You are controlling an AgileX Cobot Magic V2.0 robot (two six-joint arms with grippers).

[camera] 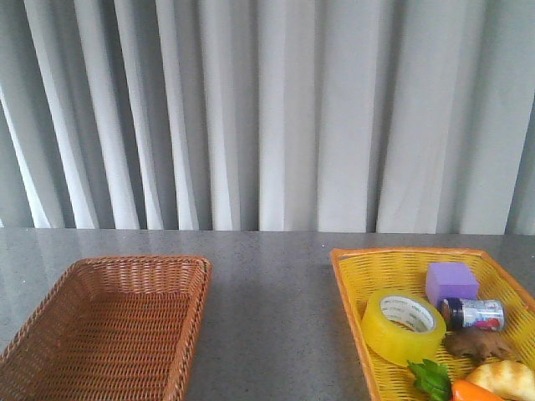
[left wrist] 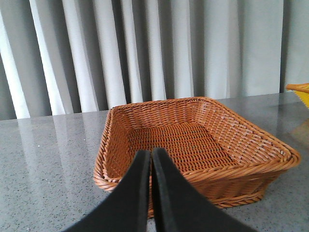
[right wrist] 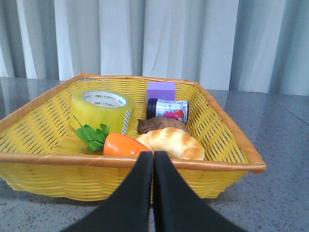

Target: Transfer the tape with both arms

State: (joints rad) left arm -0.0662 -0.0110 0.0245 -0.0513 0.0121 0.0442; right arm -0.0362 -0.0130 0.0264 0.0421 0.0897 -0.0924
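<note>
The yellow tape roll [camera: 404, 325] lies flat in the yellow basket [camera: 355, 288] at the table's right; it also shows in the right wrist view [right wrist: 102, 110], at the basket's far left. Neither arm shows in the front view. My right gripper [right wrist: 153, 155] is shut and empty, just outside the yellow basket's near rim [right wrist: 58, 158], apart from the tape. My left gripper [left wrist: 150, 153] is shut and empty, in front of the near rim of the empty brown wicker basket [left wrist: 275, 162].
The yellow basket also holds a purple cube [camera: 451, 281], a small jar [camera: 475, 314], a brown piece [camera: 478, 343], a bread roll [camera: 506, 378], a carrot [right wrist: 126, 145] and green leaves [right wrist: 91, 135]. The brown basket [camera: 67, 284] stands at the left. Grey curtains hang behind the table.
</note>
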